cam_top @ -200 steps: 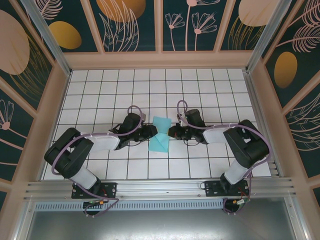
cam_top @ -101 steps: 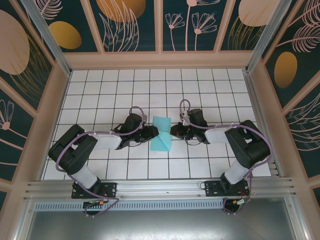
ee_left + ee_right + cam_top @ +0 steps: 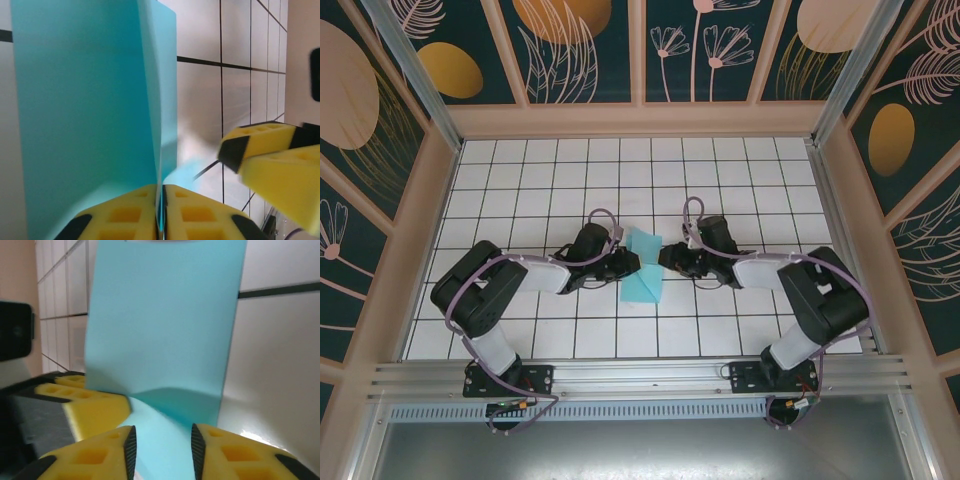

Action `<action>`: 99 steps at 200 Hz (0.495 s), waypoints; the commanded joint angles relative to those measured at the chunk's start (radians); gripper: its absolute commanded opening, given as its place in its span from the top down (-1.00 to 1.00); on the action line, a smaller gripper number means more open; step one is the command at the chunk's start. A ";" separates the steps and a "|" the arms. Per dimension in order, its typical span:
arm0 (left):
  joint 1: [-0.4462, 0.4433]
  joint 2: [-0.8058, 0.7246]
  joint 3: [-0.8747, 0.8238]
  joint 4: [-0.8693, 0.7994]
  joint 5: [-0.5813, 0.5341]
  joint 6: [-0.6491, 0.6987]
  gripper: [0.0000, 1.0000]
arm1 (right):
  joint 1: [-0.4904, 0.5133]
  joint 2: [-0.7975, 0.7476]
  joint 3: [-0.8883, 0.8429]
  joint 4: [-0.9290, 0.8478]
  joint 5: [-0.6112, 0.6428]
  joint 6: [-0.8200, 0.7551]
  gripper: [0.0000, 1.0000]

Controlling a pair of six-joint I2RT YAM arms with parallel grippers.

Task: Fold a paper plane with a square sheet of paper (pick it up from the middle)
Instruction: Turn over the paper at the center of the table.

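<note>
Square sheet of paper (image 3: pixel 641 287) is sitting near the middle of the white grid table (image 3: pixel 720 180), bunched at its waist so that one flap is fanning toward 12 o'clock and the other toward 6 o'clock. Whether it is resting on the tiles or hanging just above them, I cannot tell.

At 9 o'clock of the sheet, the left gripper (image 3: pixel 632 262) is reaching in low. In the left wrist view the paper (image 3: pixel 85 110) is rising as a creased wall, and the left gripper (image 3: pixel 161 200) is pressing its yellow pads together on the paper's edge.

At 3 o'clock, the right gripper (image 3: pixel 662 262) is facing it. In the right wrist view the right gripper (image 3: pixel 161 436) is keeping its fingers slightly spread, the curled paper (image 3: pixel 160 325) passing through the gap between them. Both arms are lying low, elbows out to the sides.
</note>
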 commanded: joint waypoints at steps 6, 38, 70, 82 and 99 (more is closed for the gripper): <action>-0.002 0.008 0.049 -0.040 -0.038 0.072 0.87 | -0.017 -0.127 -0.001 -0.118 0.121 -0.011 -0.05; -0.001 -0.064 0.134 -0.267 -0.156 0.179 0.92 | -0.021 -0.266 0.014 -0.292 0.307 -0.032 -0.32; -0.001 -0.166 0.255 -0.593 -0.336 0.307 0.94 | -0.026 -0.382 0.014 -0.403 0.431 -0.039 -0.63; -0.001 -0.209 0.303 -0.702 -0.409 0.352 0.94 | -0.028 -0.415 0.013 -0.429 0.458 -0.037 -0.73; -0.002 -0.262 0.382 -0.847 -0.535 0.403 0.93 | -0.029 -0.448 0.008 -0.449 0.481 -0.036 -0.80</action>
